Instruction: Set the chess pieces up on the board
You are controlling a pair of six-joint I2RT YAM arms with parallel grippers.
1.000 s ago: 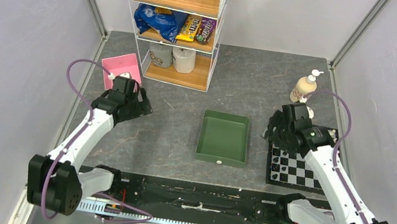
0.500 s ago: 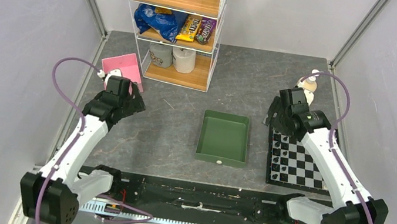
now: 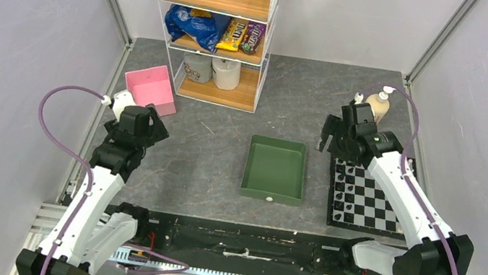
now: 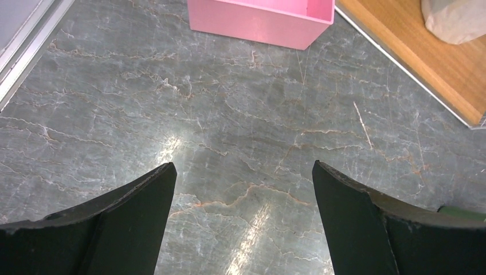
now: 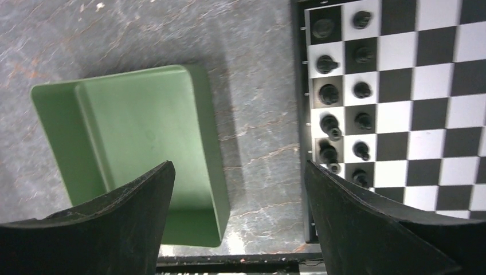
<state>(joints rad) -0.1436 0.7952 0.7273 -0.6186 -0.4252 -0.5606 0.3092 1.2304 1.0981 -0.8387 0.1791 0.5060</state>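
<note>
Above the far left corner of the board (image 3: 377, 210), my right gripper (image 3: 329, 136) hangs with its jaws spread wide and nothing between them. A second ago it hung over the board's far left squares. Since then it has drawn away to the far left, the jaws widening as it went. I judge this to be a release just completed, with one more of the pieces (image 3: 339, 195) left standing.

The right wrist view looks down between the fingers (image 5: 114, 217) at the tray (image 5: 213, 143) and the board (image 5: 435, 114) just beside it. Black pieces (image 5: 329, 94) stand in two lines along the board's left edge, one to a square. The near end of those lines is hidden behind my finger, so I cannot tell whether they are full. No piece shows in the tray (image 3: 248, 174), and the white pieces at the board's right edge are partly hidden by my right arm.

My left gripper (image 3: 155, 124) has risen and moved left in front of the pink box (image 3: 150, 87). It hangs released and empty over bare table (image 4: 240, 114), with the box (image 4: 258, 20) beyond its fingertips. The bottle (image 3: 377, 105) stands far of the board, behind the right arm.

The black side looks nearly or fully laid out. On the white side, pieces already stand at the board's right edge
</note>
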